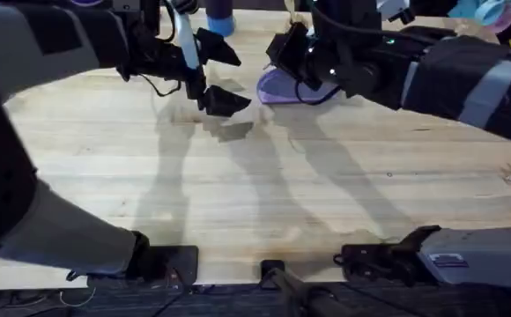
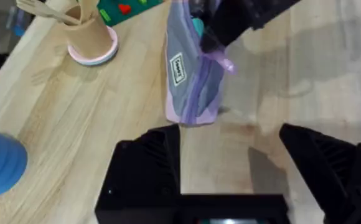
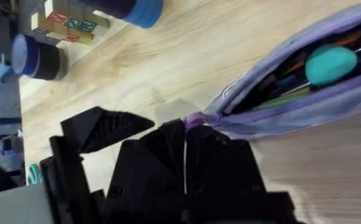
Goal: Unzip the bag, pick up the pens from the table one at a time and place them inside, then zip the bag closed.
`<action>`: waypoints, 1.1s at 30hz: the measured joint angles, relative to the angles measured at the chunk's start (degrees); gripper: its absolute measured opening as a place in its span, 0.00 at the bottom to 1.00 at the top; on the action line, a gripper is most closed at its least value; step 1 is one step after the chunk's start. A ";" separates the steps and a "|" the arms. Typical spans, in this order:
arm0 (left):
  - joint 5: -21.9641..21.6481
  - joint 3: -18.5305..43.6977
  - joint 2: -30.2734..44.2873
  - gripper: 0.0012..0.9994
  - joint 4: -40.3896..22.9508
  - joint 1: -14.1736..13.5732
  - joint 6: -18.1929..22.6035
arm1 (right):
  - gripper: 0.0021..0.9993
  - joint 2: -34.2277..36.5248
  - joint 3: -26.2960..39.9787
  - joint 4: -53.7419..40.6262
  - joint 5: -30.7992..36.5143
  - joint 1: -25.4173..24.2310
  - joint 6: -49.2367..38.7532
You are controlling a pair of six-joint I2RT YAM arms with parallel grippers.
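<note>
The lavender bag (image 1: 284, 88) lies at the far middle of the table (image 1: 255, 185). Its zipper is open in the right wrist view, where slim pens (image 3: 289, 98) and a teal rounded thing (image 3: 330, 62) lie inside the bag (image 3: 305, 118). My right gripper (image 3: 185, 127) is shut on the purple zipper pull (image 3: 195, 118) at the bag's end. That pull (image 2: 224, 62) also appears in the left wrist view under the right gripper (image 2: 215, 40). My left gripper (image 2: 230, 155) hangs open just short of the bag (image 2: 190, 81), nothing between its fingers.
A blue cylinder (image 2: 0, 162) stands to one side of the left gripper. A paper cup with wooden sticks (image 2: 90, 31) and a green brick plate (image 2: 124, 9) stand beyond the bag. Letter blocks (image 3: 68, 25) and a tape roll (image 3: 37, 56) sit farther off.
</note>
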 joint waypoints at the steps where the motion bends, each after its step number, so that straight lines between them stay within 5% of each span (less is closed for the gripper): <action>1: 0.27 0.00 0.81 0.99 1.13 -0.12 0.00 | 0.03 0.00 0.00 0.00 0.00 0.00 0.00; 7: 1.40 0.00 4.88 0.99 9.54 -2.50 -2.43 | 0.03 0.00 0.00 0.00 0.01 0.00 0.00; 15: 1.31 0.00 7.69 0.99 22.62 -6.51 -12.12 | 0.03 0.00 0.00 0.00 0.00 0.00 0.00; 25: -3.21 0.00 8.28 0.94 26.54 -10.62 -19.59 | 0.03 0.00 0.00 0.02 0.00 0.00 0.00; 30: -3.84 0.00 10.05 0.77 27.36 -11.07 -21.21 | 0.03 0.02 0.00 0.02 0.00 0.00 0.00; 33: -4.40 -0.02 10.75 0.46 28.37 -11.07 -21.94 | 0.03 0.00 0.00 0.02 0.00 0.00 0.00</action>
